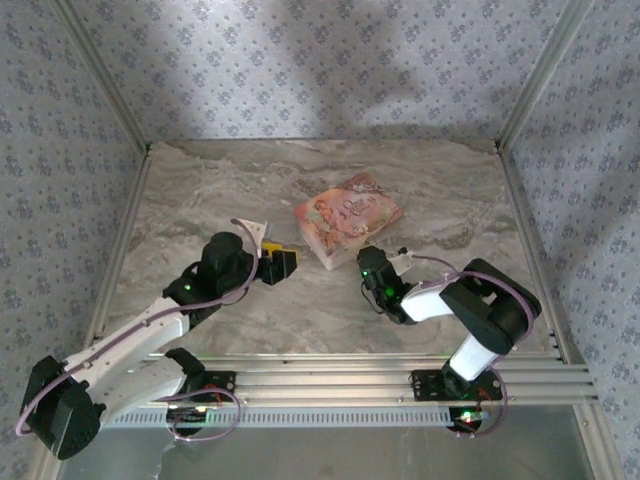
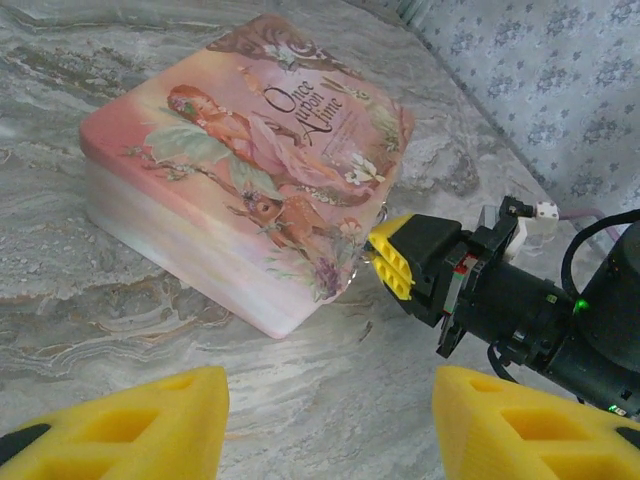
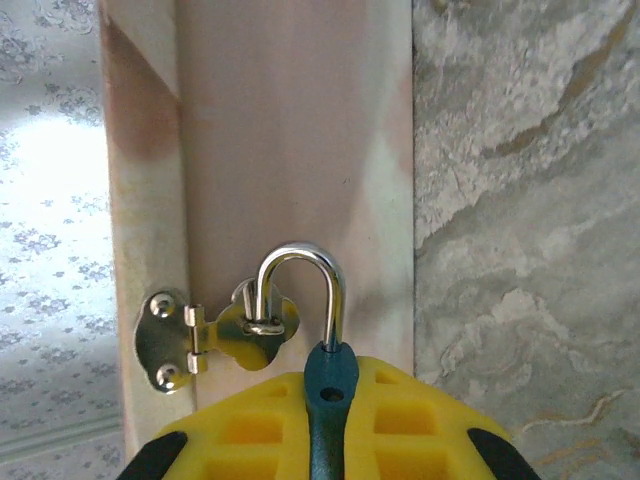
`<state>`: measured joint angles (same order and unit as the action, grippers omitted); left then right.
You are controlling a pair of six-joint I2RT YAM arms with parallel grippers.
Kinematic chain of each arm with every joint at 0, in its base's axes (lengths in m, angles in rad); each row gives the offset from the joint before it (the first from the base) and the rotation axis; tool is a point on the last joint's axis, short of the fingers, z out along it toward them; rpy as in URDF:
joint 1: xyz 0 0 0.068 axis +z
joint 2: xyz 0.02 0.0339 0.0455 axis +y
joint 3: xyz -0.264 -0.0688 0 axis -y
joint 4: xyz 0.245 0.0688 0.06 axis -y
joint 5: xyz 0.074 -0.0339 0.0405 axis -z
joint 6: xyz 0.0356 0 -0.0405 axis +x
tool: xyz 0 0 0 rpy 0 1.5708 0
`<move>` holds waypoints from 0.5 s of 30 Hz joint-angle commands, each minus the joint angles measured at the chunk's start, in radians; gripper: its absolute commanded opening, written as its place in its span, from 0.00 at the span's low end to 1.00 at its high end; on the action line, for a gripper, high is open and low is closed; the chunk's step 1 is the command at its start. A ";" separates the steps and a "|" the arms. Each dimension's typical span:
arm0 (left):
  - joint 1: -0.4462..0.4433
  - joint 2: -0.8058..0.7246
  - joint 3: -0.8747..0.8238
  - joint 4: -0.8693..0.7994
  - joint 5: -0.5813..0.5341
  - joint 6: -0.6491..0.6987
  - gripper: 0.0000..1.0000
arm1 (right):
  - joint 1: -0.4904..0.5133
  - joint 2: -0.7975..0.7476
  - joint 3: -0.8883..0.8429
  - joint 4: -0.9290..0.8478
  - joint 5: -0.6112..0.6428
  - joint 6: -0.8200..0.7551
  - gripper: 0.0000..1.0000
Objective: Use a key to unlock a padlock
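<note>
Blue padlock (image 3: 331, 392) sits clamped inside the right pincer (image 3: 331, 425).

The left arm (image 1: 140, 335) stretches toward 1 o'clock, the left gripper (image 1: 283, 263) raised, its fingers (image 2: 130, 425) spread apart. The right arm (image 1: 480, 310) bends toward 10 o'clock, the right gripper (image 1: 367, 258) with its fingers (image 3: 240, 430) clamped nearly together.

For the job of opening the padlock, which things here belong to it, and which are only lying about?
Belong to the job:
- padlock, clamped in the right gripper
- hasp, which its shackle passes through
- pink box, carrying the hasp
- left gripper, open

Only around:
- marble-look table
- patterned walls
- aluminium rails
</note>
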<state>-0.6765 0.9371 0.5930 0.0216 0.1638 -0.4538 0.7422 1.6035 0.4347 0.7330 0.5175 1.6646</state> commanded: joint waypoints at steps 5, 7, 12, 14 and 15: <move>-0.003 0.003 -0.024 0.013 -0.004 -0.013 0.56 | -0.042 -0.051 0.033 -0.004 0.056 -0.067 0.00; -0.003 0.015 -0.017 0.008 -0.004 -0.010 0.56 | -0.046 -0.030 0.022 0.003 0.051 -0.056 0.00; -0.003 0.025 -0.010 -0.002 -0.001 -0.008 0.56 | -0.059 -0.054 -0.011 0.016 0.043 -0.078 0.00; -0.003 0.022 -0.013 -0.002 -0.003 -0.009 0.56 | -0.069 -0.120 -0.009 -0.057 0.033 -0.113 0.00; -0.003 0.020 -0.014 -0.004 -0.005 -0.009 0.56 | -0.073 -0.168 0.000 -0.148 0.025 -0.131 0.00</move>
<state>-0.6765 0.9634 0.5770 0.0212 0.1642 -0.4576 0.6823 1.5299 0.4324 0.6926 0.5293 1.5963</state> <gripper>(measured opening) 0.562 0.095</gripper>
